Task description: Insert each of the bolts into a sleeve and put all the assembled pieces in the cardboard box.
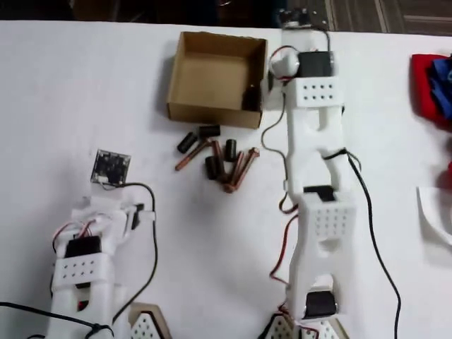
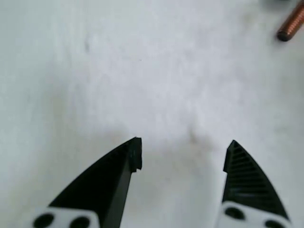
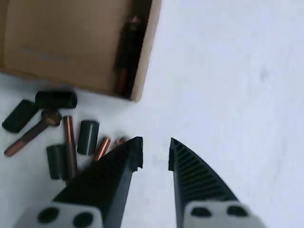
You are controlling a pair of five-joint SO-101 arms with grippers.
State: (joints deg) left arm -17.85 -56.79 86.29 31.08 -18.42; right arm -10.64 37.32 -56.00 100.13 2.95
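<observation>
Beside brown cardboard box (image 1: 212, 113): right gripper (image 3: 154, 142) barely parted, left gripper (image 2: 185, 142) wide, both empty; copper bolts (image 1: 240, 169), black sleeves (image 1: 230, 150) loose.

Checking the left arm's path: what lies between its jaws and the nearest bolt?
Nothing: bare table up to the bolt, seen in the left wrist view.

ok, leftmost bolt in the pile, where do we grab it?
Probably take the leftmost bolt on its shank near the free end, from straight above, closing across its length. It lies flat and diagonal. That end has bare table on both sides, while the head end is close to a sleeve.
</observation>
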